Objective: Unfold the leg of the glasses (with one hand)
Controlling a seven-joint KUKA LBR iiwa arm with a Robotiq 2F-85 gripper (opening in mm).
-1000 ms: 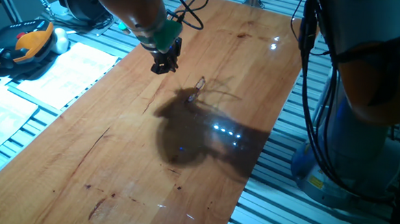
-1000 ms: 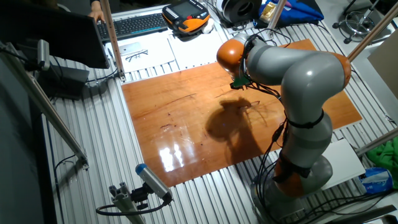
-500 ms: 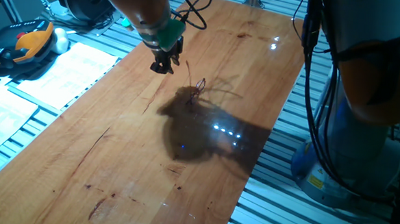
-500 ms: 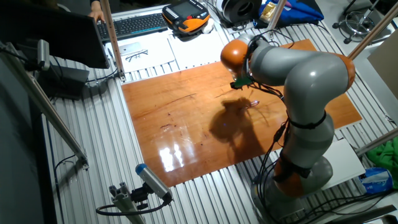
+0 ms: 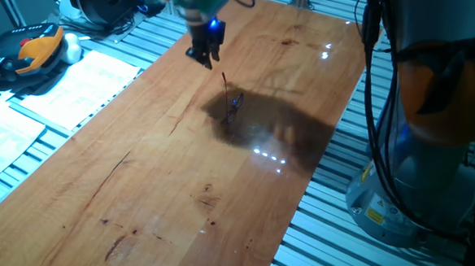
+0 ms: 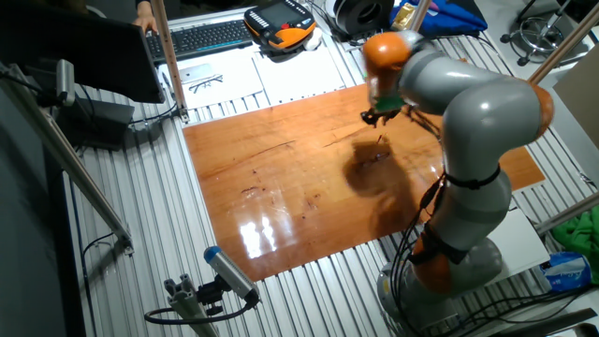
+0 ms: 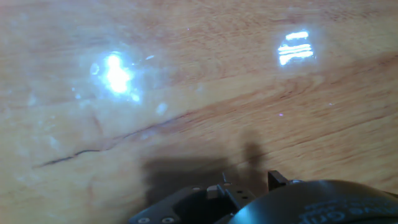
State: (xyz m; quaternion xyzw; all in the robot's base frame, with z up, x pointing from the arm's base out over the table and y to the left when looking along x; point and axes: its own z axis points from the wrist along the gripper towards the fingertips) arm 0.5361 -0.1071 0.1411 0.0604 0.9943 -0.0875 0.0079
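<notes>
Across the wooden desk (image 5: 137, 185), set on a slatted metal bench with papers to one side, I see my orange-and-grey arm (image 6: 468, 103) reaching over the far end. Its end effector (image 5: 205, 54) hangs above the wood, well clear of the surface; its fingers stand partly open. Near it, the glasses (image 5: 232, 103) rest on the desk with one thin leg sticking up toward the fingers, which I judge means that leg is swung out.

Your arm (image 6: 468, 122) is chunky grey with orange joints, black cables running down its side. The hand (image 5: 204, 51) is small and black, blue light glowing, green ring above it.
</notes>
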